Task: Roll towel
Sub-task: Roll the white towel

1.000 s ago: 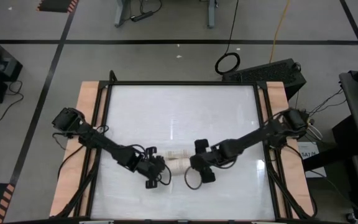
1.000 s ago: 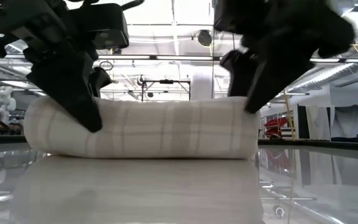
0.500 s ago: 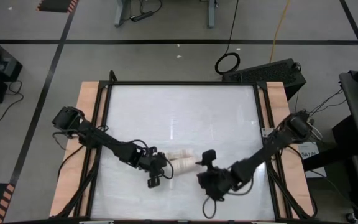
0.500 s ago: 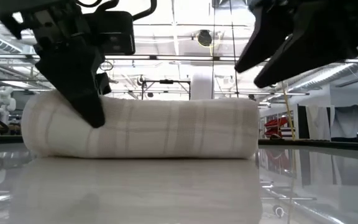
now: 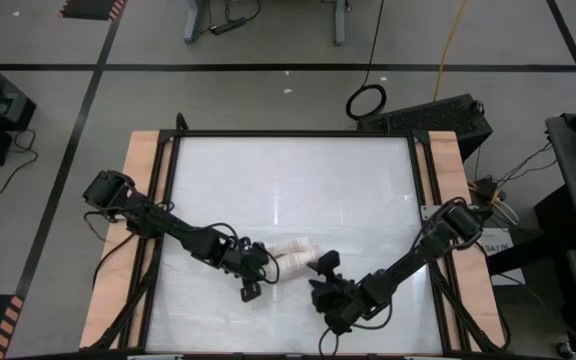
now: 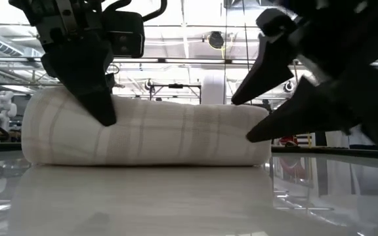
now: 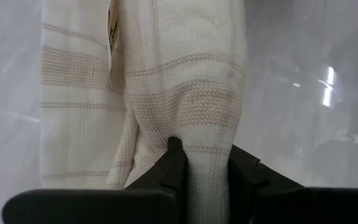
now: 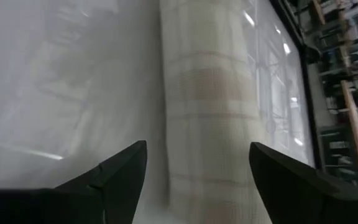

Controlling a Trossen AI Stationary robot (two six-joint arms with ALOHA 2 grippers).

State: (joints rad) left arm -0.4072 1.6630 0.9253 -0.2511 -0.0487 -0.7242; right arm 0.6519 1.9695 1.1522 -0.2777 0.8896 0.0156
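The towel (image 5: 291, 253) lies rolled into a short cream roll with beige checks, resting on its side on the white table; it also shows in the low view (image 6: 163, 134). My left gripper (image 5: 263, 263) is at the roll's left end, shut on the cloth (image 7: 205, 171). My right gripper (image 5: 320, 266) hovers open just near of the roll's right end, touching nothing; in the low view (image 6: 241, 120) its two fingers stand spread before that end. In the right wrist view the roll (image 8: 210, 106) runs ahead between my open right gripper's (image 8: 197, 165) fingers. My left gripper pinches a raised fold of the towel's outer layer (image 7: 207, 146) between its two fingers, near the roll's left end. The fingers (image 6: 104, 108) come slanting down from above and the far left. The roll stays lying on the table, its top dented under the fingers.
The white table top (image 5: 298, 180) has a dark frame and wooden side rails (image 5: 138, 170). Free room lies across the far half of the table. Cables, a dark case (image 5: 438, 115) and floor markings lie beyond the table.
My right gripper has left the roll's right end, swung toward the table's near edge and sunk, turning so that its open fingers point back at the roll. My left gripper has rolled a little about its own line while keeping hold. The roll has stayed in place.
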